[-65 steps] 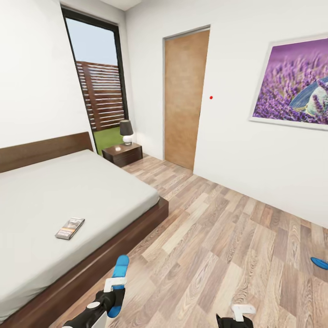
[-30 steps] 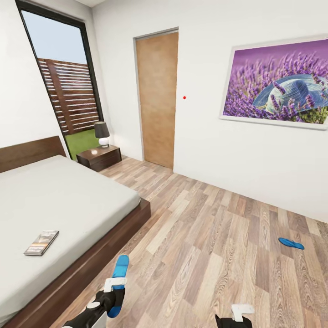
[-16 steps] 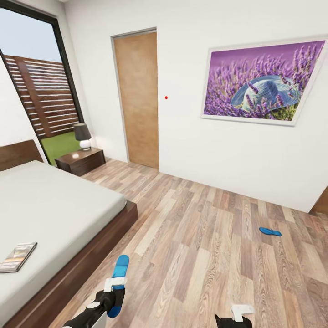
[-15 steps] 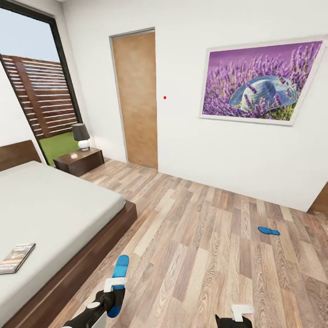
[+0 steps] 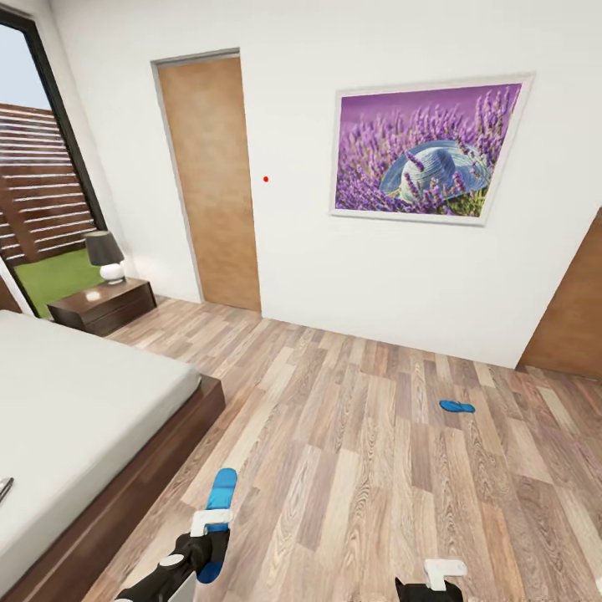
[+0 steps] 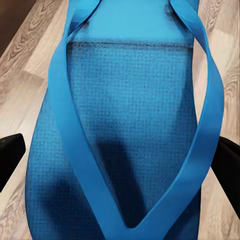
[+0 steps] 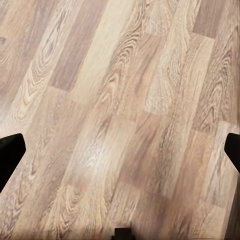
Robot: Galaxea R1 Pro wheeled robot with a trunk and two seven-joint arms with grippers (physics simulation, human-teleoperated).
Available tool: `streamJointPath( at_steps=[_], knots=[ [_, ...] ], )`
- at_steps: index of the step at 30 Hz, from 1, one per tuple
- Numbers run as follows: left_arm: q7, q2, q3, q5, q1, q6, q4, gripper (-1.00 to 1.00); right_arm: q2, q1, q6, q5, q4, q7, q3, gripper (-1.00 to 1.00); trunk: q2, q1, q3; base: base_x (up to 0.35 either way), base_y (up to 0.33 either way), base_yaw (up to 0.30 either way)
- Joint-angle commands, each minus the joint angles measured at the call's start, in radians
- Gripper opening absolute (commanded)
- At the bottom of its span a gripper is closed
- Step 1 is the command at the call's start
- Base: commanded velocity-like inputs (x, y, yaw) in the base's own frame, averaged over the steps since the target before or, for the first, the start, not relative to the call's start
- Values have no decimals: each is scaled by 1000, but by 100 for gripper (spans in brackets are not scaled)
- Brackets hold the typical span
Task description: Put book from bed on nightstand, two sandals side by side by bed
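From where I stand, the left tool [image 5: 209,535] at the bottom of the head frame, left of centre, is clenched on one blue sandal [image 5: 219,502], which sticks up and forward out of it; in the left wrist view that same sandal [image 6: 125,125] lies flat between the dark fingers with its straps facing the camera, a hold that looks meant to keep it level while it is carried. The right tool [image 5: 439,581] sits at the bottom edge, right of centre, and the right wrist view looks down on bare wood floor [image 7: 120,110] with the finger tips far apart at the frame's sides, so I judge it released and holding nothing, free for the next pick. The second sandal [image 5: 456,407] lies alone on the planks right of centre, well apart from the bed [image 5: 75,401] at the lower left. I take the robot to be heading for that sandal so the pair can be set together beside the bed. The nightstand [image 5: 102,305], carrying a lamp [image 5: 104,255], stands at the left beyond the bed; a sliver at the far left edge of the mattress may be the book, too little to tell.
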Motion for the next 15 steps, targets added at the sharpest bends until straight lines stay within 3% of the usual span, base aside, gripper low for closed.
streamJointPath(
  at_steps=[1, 8, 15],
  knots=[
    [3, 0, -9, 9, -1, -4, 1, -100, 1, -1, -4, 8, 1, 7, -8, 100, -2, 1, -2, 5, 0, -262],
    [3, 0, -9, 9, -1, -4, 1, -100, 1, -1, -4, 8, 1, 7, -8, 100, -2, 1, -2, 84, 0, -263],
    [3, 0, -10, 9, -1, -4, 1, -100, 1, -1, -4, 8, 1, 7, -8, 100, -2, 1, -2, 263, 0, -262]
  ],
)
